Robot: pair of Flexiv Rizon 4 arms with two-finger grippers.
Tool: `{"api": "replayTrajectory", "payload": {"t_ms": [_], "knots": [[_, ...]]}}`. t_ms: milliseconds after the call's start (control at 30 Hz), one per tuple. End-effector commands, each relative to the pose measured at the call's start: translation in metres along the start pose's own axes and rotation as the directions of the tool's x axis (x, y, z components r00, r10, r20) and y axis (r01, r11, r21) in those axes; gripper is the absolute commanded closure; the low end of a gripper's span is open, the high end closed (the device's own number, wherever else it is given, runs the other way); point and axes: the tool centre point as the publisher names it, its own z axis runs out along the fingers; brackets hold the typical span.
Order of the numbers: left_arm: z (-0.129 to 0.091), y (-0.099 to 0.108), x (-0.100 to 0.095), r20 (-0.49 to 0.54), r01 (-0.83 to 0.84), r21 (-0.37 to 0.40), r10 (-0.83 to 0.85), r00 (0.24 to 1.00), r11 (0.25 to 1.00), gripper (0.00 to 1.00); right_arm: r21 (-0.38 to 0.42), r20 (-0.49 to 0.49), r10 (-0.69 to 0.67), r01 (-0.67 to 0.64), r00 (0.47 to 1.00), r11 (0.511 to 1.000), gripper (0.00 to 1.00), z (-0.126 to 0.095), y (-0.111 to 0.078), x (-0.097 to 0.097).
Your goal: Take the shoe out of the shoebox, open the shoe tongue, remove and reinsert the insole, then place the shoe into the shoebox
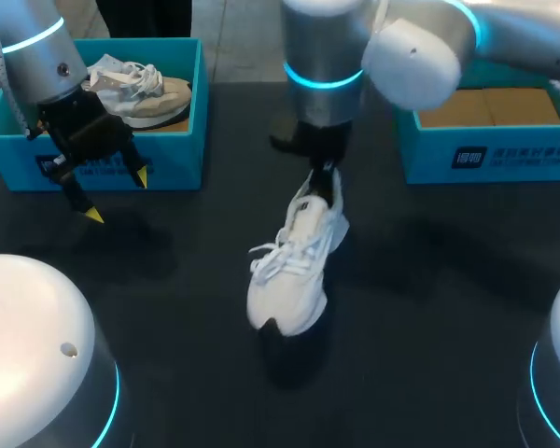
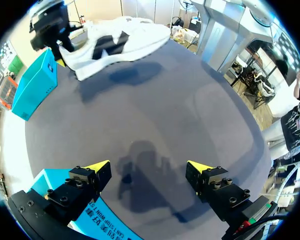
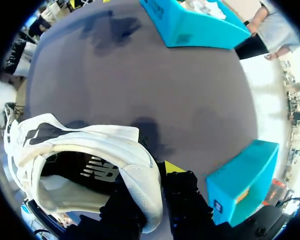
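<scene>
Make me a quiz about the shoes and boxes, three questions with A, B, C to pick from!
1. Where is the white shoe?
A. Inside a shoebox
B. In the right gripper, over the middle of the table
C. Lying flat at the table's edge

2. How many blue shoeboxes are on the table?
A. One
B. Two
C. Four

3. How is the left gripper?
A. Open, holding nothing
B. Shut on a shoe
C. Shut on a box

Answers:
1 B, the right gripper pinches the shoe's heel from two sides.
2 B, there is the left shoebox and the right shoebox.
3 A, its yellow tips stand wide apart with only bare table between them.
</scene>
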Motion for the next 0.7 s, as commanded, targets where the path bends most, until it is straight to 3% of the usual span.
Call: {"api": "replayTrajectory", "payload": {"t_ms": [33, 133, 600, 700], "knots": [[0.000, 0.000, 0.001, 0.002, -0.001, -0.002, 0.001, 1.000, 1.000, 0.00, -0.003, 0.029, -0.035, 0.035, 0.999, 0.999, 1.00, -0.042, -0.026, -0.016], [0.000, 0.000, 0.001, 0.002, -0.001, -0.002, 0.001, 1.000, 1.000, 0.00, -0.085, 0.030, -0.105, 0.107, 0.994, 0.991, 1.00, -0.060, -0.034, -0.033], [0.000, 0.000, 0.001, 0.002, -0.001, -0.002, 0.001, 1.000, 1.000, 0.00, -0.085, 0.030, -0.105, 0.107, 0.994, 0.991, 1.00, -0.060, -0.034, -0.033], [0.000, 0.000, 0.001, 0.002, -0.001, -0.002, 0.001, 1.000, 1.000, 0.00, -0.047, 0.071, -0.116, 0.119, 0.991, 0.992, 1.00, -0.065, -0.041, -0.049]]}}
